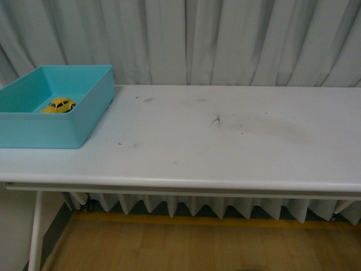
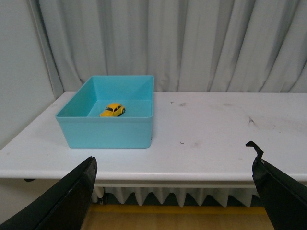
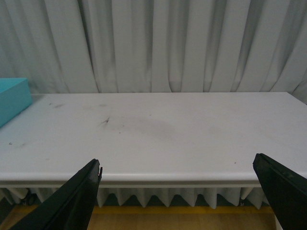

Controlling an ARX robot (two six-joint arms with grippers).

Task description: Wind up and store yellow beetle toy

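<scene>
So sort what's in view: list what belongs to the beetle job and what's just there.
For the job:
- yellow beetle toy, already inside the bin
- turquoise bin, holding it
- left gripper and right gripper, jaws wide apart, empty

Just there:
- white table
- grey curtain

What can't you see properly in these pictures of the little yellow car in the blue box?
- Yellow beetle toy: front view, lower part hidden by the blue box's near wall; too small for detail.
- Same toy: left wrist view, too small to show a winder.
- Blue box: right wrist view, cut off by the edge; toy unseen.
- Both claws: front view shows neither.
</scene>
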